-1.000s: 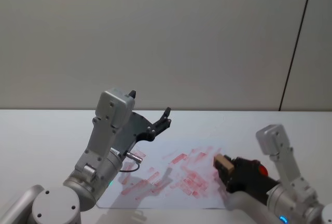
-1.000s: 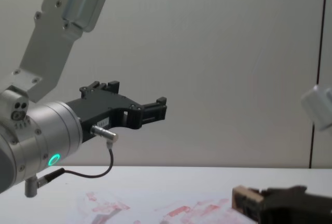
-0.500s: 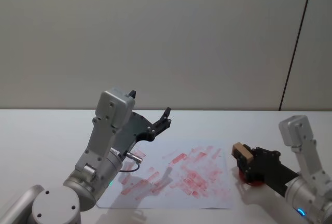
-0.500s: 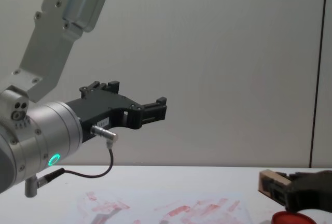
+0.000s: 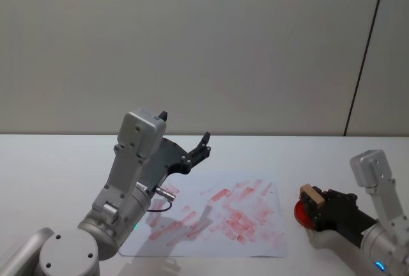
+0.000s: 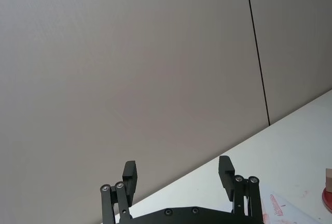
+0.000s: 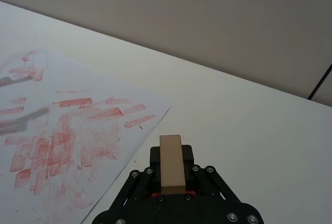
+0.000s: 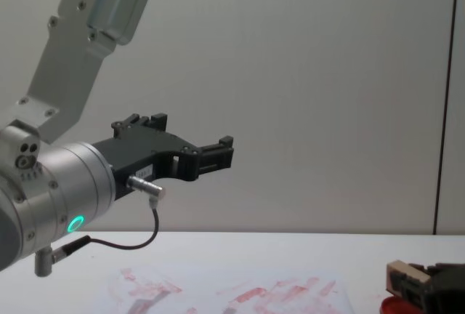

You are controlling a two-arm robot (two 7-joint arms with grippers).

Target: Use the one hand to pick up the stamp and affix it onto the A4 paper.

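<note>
The stamp (image 5: 311, 195), a pale wooden block, is clamped in my right gripper (image 5: 314, 200), which is shut on it. It hovers just off the right edge of the A4 paper (image 5: 217, 215), a white sheet covered with red marks, and above a red disc (image 5: 300, 214). In the right wrist view the stamp (image 7: 172, 164) stands between the black fingers with the paper (image 7: 62, 125) off to one side. In the chest view the stamp (image 8: 403, 275) sits low at the right. My left gripper (image 5: 185, 129) is raised above the paper's left part, open and holding nothing.
The white table (image 5: 57, 167) spreads around the sheet, with a plain wall behind it. The left arm's silver body (image 8: 65, 183) fills the left of the chest view, above the paper (image 8: 232, 292).
My right gripper has carried the stamp to the right, from over the paper's right part to over the red disc beside it. The left arm has not moved.
</note>
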